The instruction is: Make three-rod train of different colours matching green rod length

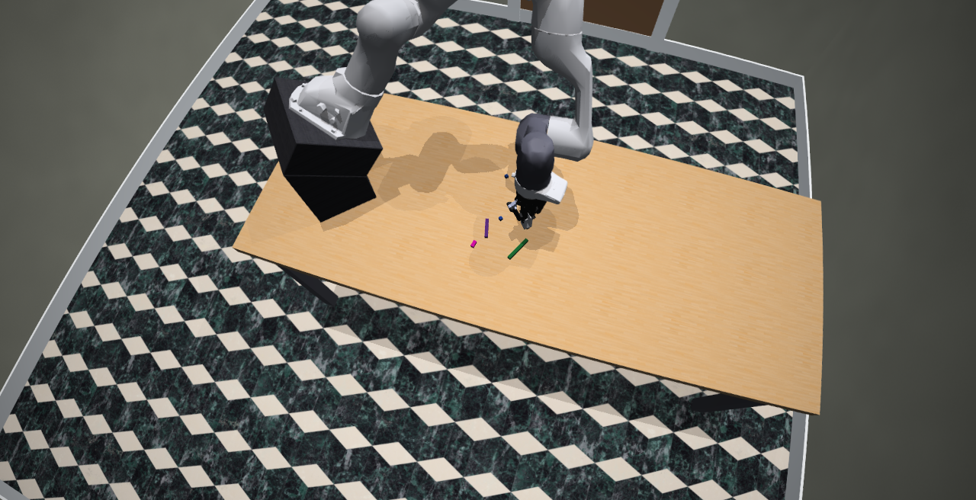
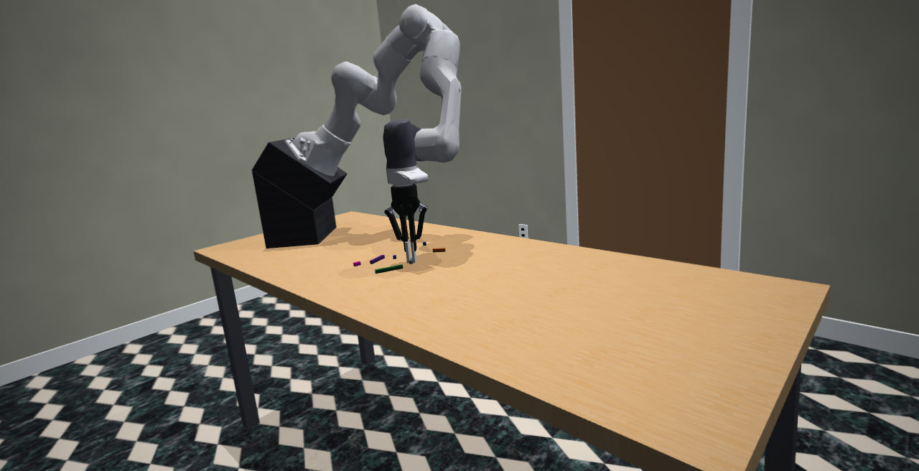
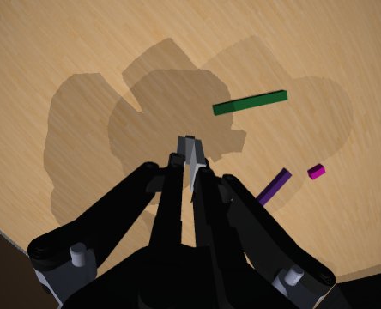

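Observation:
My gripper (image 1: 525, 222) (image 2: 410, 256) (image 3: 187, 148) points down at the table, shut on the grey rod (image 3: 190, 145), which shows between its fingertips. The green rod (image 1: 518, 248) (image 2: 388, 268) (image 3: 250, 102) lies flat close to the fingertips. The purple rod (image 1: 486, 228) (image 2: 377, 259) (image 3: 275, 187) and the short magenta rod (image 1: 473, 244) (image 2: 356, 263) (image 3: 316, 172) lie apart on the base side. One blue rod (image 1: 500, 218) (image 2: 394, 256) lies between the purple rod and the gripper. Another blue rod (image 1: 506, 176) (image 2: 423, 243) lies behind. The orange rod (image 2: 439, 249) is hidden by the arm in the top view.
The rods lie spread on the wooden table (image 1: 648, 271) (image 2: 578, 314). The arm's black base (image 1: 327, 155) (image 2: 288, 211) stands at the table's left end. The table's long front edge is beyond the green and magenta rods in the top view.

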`<state>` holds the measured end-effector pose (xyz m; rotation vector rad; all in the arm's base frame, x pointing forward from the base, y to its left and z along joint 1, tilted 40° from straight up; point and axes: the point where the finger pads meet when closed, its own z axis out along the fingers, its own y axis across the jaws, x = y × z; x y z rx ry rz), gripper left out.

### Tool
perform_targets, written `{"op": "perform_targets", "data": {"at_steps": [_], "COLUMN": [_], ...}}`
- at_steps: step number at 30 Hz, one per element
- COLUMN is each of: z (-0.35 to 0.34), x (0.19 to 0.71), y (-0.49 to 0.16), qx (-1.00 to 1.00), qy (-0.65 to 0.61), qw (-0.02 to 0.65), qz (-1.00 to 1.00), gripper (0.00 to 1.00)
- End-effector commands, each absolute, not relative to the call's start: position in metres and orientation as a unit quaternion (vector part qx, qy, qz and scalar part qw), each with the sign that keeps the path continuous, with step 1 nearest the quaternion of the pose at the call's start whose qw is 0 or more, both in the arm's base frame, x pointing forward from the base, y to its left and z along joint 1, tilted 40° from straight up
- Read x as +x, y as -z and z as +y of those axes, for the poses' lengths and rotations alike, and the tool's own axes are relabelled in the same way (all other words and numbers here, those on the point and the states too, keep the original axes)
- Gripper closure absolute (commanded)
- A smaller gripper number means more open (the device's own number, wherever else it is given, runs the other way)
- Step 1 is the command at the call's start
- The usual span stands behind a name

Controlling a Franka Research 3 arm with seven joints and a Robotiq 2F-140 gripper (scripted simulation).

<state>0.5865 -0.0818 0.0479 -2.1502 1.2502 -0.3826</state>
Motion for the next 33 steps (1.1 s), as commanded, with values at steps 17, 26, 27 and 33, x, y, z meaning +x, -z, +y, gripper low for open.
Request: {"op": "perform_targets", "data": {"at_steps": [17,26,27,33], "z": [-0.113,-0.117,-0.117,-0.117], "x": [0.541,0.535,0.535,0.534], "y": [-0.117,-0.125,-0.125,-0.124], "qx": [-0.814,-0.814,-0.814,-0.808], "qy": [0.146,0.146,0.146,0.143], "qw": [0.307,0.307,0.307,0.309], "qz": [0.472,0.472,0.472,0.48], "gripper": [0.97,0.97,0.97,0.97]}}
